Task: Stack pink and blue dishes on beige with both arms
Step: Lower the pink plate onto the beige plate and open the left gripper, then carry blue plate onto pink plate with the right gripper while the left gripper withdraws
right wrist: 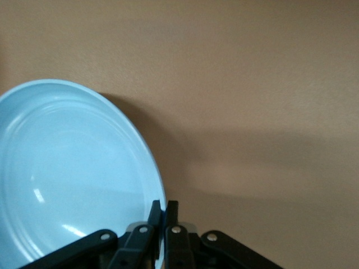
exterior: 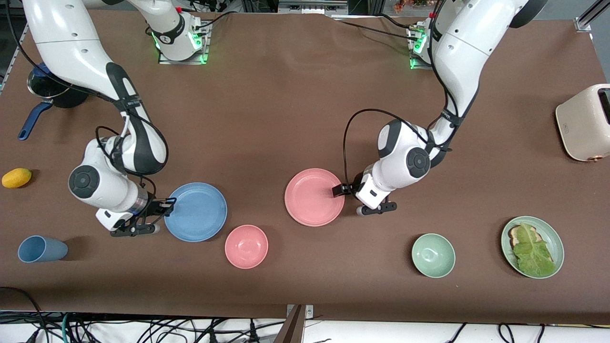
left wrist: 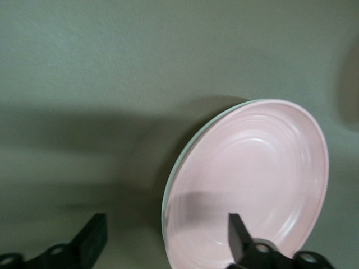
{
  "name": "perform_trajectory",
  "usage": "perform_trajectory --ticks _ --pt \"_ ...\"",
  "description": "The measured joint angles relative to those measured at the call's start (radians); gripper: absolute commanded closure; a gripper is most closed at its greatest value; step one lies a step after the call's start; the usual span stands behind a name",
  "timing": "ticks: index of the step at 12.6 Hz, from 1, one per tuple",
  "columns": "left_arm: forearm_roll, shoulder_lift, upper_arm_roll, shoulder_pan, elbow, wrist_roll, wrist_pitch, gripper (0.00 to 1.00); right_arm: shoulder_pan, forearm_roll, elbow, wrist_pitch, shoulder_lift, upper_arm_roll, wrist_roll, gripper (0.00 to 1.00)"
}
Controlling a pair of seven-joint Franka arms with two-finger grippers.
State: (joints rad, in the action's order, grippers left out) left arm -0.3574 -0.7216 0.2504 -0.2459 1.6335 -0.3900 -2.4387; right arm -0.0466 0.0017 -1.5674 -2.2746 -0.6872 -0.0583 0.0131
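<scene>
Right wrist view shows the right pincer (right wrist: 164, 210) clenched on the blue plate (right wrist: 73, 174) rim for lifting, while the left pincer (left wrist: 168, 235), spread wide, straddles the pink plate (left wrist: 252, 185) edge.

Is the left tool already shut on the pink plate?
No. In the left wrist view the left tool is open, its fingers wide apart, one over the pink plate.
</scene>
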Motion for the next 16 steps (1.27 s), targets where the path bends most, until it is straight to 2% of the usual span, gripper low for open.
perform_trajectory --ticks 3,6,7,10,13,16 --pt "0.028 0.088 -0.015 0.046 -0.016 0.005 0.219 0.0 -0.001 0.0 0.073 0.113 0.016 -0.002 0.0 1.0" --pt "0.245 0.147 -0.026 0.076 -0.016 0.01 0.346 0.0 -0.017 0.0 0.133 0.219 0.036 -0.012 -0.001 1.0" --pt "0.28 0.163 -0.027 0.089 -0.016 0.036 0.383 0.0 -0.024 0.002 0.161 0.264 0.04 -0.021 -0.007 1.0" --pt "0.296 0.207 -0.036 0.188 -0.016 0.212 0.466 0.0 -0.037 0.007 0.228 0.344 0.044 -0.071 -0.069 1.0" --pt "0.296 0.235 -0.046 0.319 -0.016 0.341 0.513 0.0 -0.054 0.008 0.235 0.347 0.043 -0.142 -0.215 1.0" --pt "0.296 0.295 -0.049 0.374 -0.021 0.376 0.555 0.0 -0.142 0.009 0.235 0.312 0.034 -0.17 -0.405 1.0"
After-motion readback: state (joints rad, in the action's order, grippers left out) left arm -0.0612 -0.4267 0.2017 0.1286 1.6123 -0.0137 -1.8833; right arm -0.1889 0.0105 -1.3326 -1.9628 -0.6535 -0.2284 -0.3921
